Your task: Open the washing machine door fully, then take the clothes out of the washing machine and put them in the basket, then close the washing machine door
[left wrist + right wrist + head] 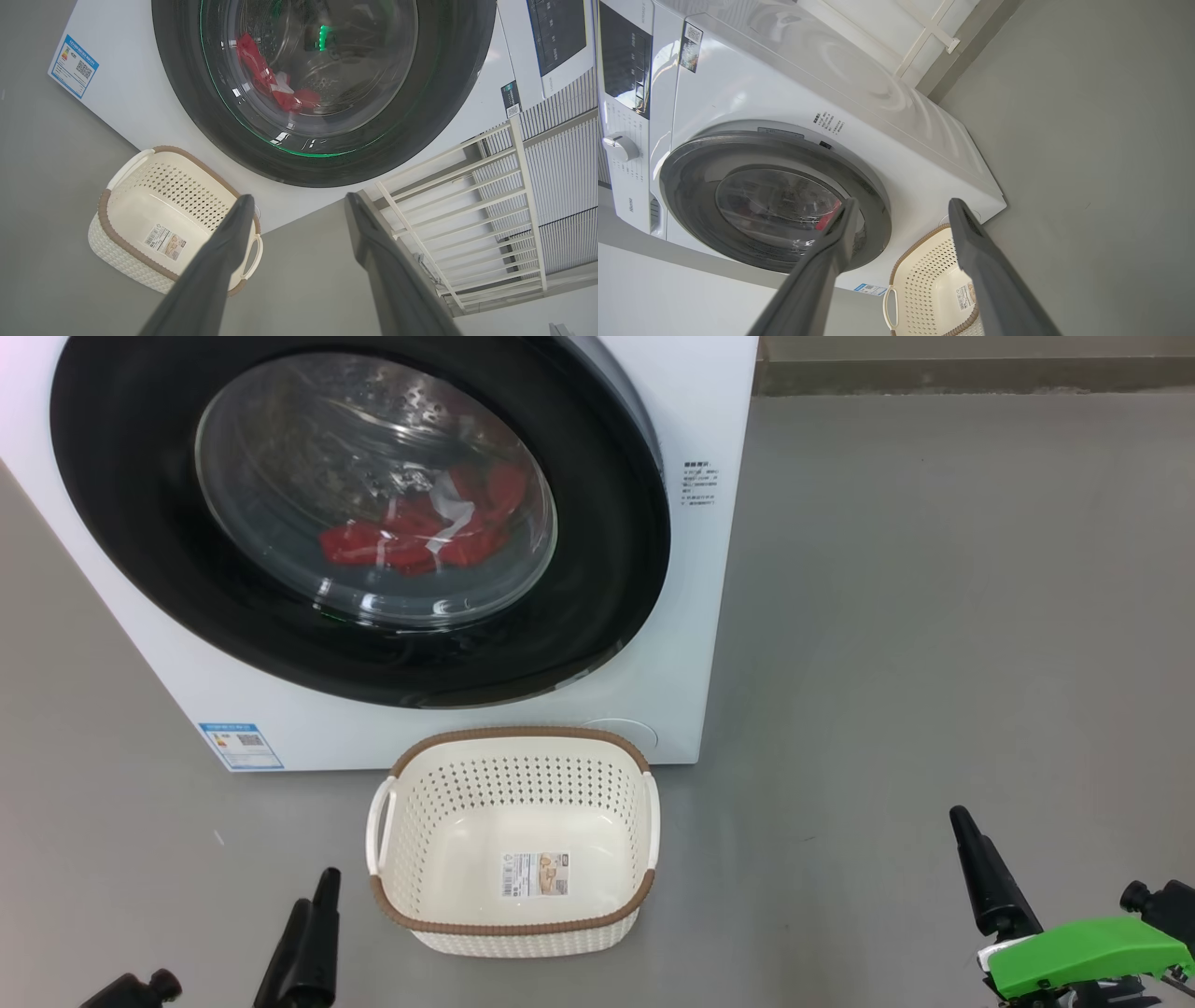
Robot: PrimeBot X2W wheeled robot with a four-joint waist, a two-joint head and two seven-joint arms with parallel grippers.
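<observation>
The white washing machine [719,569] fills the upper left of the head view. Its door [131,541], with a glossy black rim and bulging glass, stands slightly ajar from the front. Red clothes [420,537] with white trim lie in the drum behind the glass. The cream basket [513,735] stands empty on the floor just in front of the machine. My left gripper [315,893] hangs low, left of the basket, open and empty, jaws wide apart in the left wrist view [300,196]. My right gripper [902,205] is also open and empty, one of its fingers [980,868] far right of the basket.
Bare grey floor spreads right of the machine and around the basket. A blue label sticker [241,745] sits low on the machine's front. A white railing [467,210] stands beside the machine. The control panel [626,56] and a dial [619,147] are on its top front.
</observation>
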